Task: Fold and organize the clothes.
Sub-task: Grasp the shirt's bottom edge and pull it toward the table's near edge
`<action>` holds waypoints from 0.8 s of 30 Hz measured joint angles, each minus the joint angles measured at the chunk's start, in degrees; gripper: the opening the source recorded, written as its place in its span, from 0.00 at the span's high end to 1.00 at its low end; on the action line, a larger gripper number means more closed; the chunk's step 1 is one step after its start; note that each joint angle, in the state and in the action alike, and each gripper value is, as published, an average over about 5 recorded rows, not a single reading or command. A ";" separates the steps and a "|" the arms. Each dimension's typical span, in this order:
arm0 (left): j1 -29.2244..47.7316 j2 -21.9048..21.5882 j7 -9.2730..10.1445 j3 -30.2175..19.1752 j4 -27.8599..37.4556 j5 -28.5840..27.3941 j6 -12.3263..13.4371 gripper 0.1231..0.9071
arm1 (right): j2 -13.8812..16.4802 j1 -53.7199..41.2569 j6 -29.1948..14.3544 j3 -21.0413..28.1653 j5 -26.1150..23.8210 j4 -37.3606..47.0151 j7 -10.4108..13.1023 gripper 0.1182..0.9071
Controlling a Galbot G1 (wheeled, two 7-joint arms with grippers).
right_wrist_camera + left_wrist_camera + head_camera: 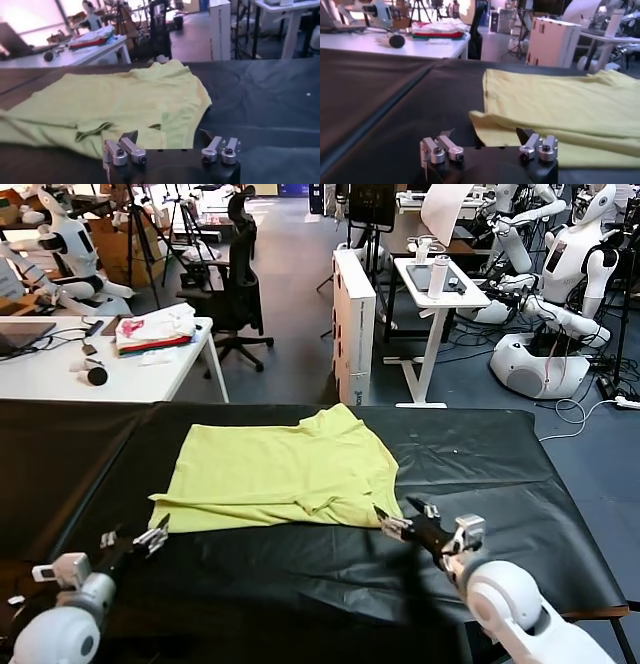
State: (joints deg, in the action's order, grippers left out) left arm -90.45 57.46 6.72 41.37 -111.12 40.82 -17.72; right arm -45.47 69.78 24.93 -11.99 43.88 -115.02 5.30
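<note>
One lime yellow-green T-shirt [275, 474] lies spread on the black-covered table [500, 474], roughly at its middle and nearer the far edge than the robot's one. Its near hem is doubled over into a long fold that runs along the side facing the robot, and one short sleeve reaches toward the far edge of the table. In the right wrist view the T-shirt [115, 105] shows a small tuck of cloth close to the near fold. The left gripper [135, 539] hovers just off the shirt's near left corner, its fingers spread apart and holding nothing; the left wrist view shows the left gripper [485, 142] with the folded corner of the T-shirt [560, 100] lying between and just beyond the tips. The right gripper [405, 519] sits by the near right corner of the shirt, likewise spread wide and empty, and its own wrist camera shows the right gripper [167, 140] just short of the cloth edge. Beyond the far left corner of the black table stands a white desk [60, 379] carrying a pile of white, red and pink cloth [155, 331], and an office chair [238, 284] stands beside that desk.
</note>
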 joint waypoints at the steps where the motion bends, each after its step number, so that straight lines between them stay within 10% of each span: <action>1: -0.14 0.15 -0.02 -0.01 0.00 -0.02 0.02 0.00 | 0.01 0.05 0.01 0.17 -0.12 0.06 -0.07 0.05; 12: -0.66 0.69 -0.61 -0.02 -0.29 -0.04 0.77 0.10 | 0.49 0.49 0.00 1.64 -0.97 0.39 -0.61 0.76; 16: -0.59 0.65 -1.06 -0.09 -0.33 -0.06 1.28 0.36 | 0.48 0.07 -0.01 1.92 -0.61 0.93 -0.52 0.97; 24: -0.90 0.39 -1.79 -0.15 -0.27 -0.38 1.78 0.94 | 2.44 0.63 2.61 0.62 3.23 -0.46 3.06 0.97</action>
State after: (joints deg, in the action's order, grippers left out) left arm -91.34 57.85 4.93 41.22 -111.40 40.45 -15.93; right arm -43.03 70.41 27.55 -11.37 47.11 -115.48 8.35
